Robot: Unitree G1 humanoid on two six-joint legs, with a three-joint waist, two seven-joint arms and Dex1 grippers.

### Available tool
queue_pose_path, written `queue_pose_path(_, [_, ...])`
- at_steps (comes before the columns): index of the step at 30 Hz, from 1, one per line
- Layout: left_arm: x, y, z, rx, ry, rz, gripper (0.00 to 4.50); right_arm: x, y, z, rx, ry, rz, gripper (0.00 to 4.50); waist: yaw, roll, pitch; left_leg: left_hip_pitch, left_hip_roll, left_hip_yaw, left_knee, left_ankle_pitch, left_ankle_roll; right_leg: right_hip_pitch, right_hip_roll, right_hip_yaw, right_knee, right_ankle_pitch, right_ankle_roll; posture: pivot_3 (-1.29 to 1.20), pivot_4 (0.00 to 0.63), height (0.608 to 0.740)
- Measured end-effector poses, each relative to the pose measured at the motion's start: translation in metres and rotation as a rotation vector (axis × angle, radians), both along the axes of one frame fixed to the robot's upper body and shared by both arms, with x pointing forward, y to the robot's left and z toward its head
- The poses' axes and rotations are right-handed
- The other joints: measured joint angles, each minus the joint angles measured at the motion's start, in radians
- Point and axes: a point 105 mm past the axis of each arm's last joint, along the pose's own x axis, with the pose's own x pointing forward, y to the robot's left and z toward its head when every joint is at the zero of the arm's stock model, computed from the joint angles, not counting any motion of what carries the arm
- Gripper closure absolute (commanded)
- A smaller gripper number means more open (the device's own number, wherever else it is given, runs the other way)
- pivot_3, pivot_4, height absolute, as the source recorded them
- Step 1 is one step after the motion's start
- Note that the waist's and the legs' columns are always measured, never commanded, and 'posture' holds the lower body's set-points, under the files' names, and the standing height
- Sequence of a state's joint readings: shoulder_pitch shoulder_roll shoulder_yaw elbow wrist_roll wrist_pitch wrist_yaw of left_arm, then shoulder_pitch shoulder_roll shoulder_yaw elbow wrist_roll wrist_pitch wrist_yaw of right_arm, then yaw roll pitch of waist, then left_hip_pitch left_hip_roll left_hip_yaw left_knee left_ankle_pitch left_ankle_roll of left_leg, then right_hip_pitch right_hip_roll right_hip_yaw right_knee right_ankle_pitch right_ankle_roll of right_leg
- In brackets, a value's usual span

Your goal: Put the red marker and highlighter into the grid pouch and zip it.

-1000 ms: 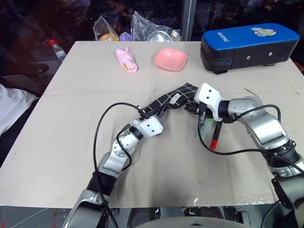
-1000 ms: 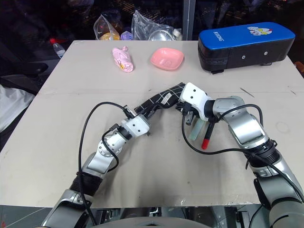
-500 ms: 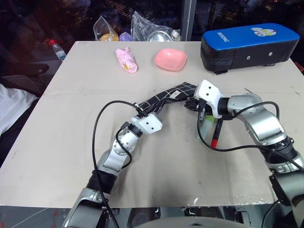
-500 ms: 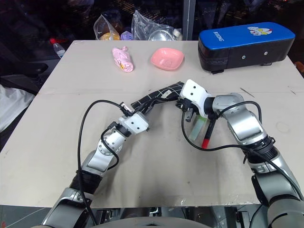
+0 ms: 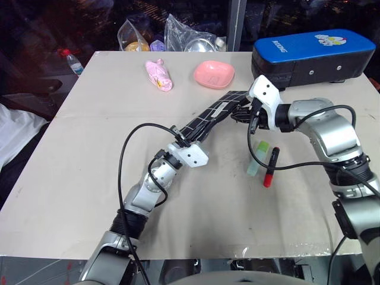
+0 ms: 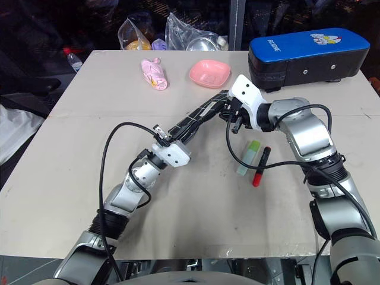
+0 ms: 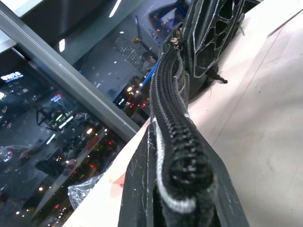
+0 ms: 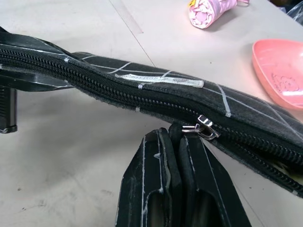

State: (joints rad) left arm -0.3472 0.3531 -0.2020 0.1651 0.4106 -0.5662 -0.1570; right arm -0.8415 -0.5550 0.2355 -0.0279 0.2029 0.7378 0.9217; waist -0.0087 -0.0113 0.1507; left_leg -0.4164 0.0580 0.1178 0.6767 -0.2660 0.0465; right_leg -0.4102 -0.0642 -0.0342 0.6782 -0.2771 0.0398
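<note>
A: Where is the black grid-lined fabric pouch [image 5: 211,116]?

B: Lifted between both tools, the left clenched on one end, the right closed at the zipper pull, above the bench [image 5: 77,178].

A: And the wrist view?

B: The silver zipper pull [image 8: 203,127] by the right tool [image 8: 176,142].

I'm looking down on a pale beige table [image 5: 71,178]. On it, right of centre, the highlighter [image 5: 255,158] and the red marker [image 5: 271,166] lie side by side, just touching or nearly so. Along the far edge I see a pink folded umbrella [image 5: 158,75], a pink dish [image 5: 214,73] beside it, and a blue-and-black hard case [image 5: 312,57] at the right corner. Crinkled clear plastic bags [image 5: 178,32] sit at the far edge.
</note>
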Motion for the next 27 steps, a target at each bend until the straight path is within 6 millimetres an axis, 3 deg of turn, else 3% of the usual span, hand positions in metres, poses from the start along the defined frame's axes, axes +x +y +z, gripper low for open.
queue_pose_path(6, [0.002,0.006,0.026,-0.054,-0.104,0.042,4.50,-0.001,-0.004,0.003,-0.011,0.010,0.015,4.48,-0.001,0.000,0.000,0.000,0.000,0.000,0.000,0.000,0.000,0.000,0.000,0.000,0.000,0.000,0.000,0.00,0.150,0.740])
queue_pose_path(17, [0.006,0.007,0.025,-0.056,-0.087,0.063,4.50,-0.011,0.005,0.018,-0.011,-0.020,0.076,4.48,-0.001,0.000,0.000,0.000,0.000,0.000,0.000,0.000,0.000,0.000,0.000,0.000,0.000,0.000,0.000,0.00,0.150,0.740])
queue_pose_path(27, [0.006,0.006,0.023,-0.044,-0.076,0.058,4.50,-0.020,0.017,0.013,-0.067,-0.038,0.130,4.48,-0.001,0.000,0.000,0.000,0.000,0.000,0.000,0.000,0.000,0.000,0.000,0.000,0.000,0.000,0.000,0.00,0.150,0.740])
